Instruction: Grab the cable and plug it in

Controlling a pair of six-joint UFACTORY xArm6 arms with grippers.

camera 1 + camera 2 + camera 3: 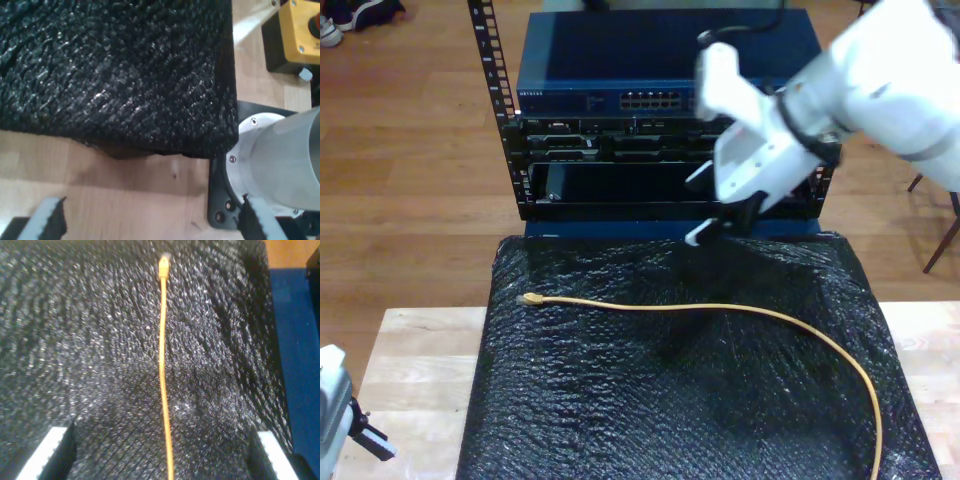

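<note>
Cable (pixel 162 390) lies on black foam mat (pixel 620 400); my second gripper (pixel 162 460) wide, empty: descend centred, pinch near plug (pixel 163 265).

No lettering can be read for certain.

In the exterior view's upper middle, the blue switch (pixel 665 98) bears a small pale marking at the left end of its front, too small and blurred to make out. In the first wrist view, the yellow box (pixel 301 27) carries a few dark marks at the edge of the picture, cut off and unreadable. The black units (pixel 660 145) under the switch show small pale specks that cannot be told as letters or numbers.
</note>
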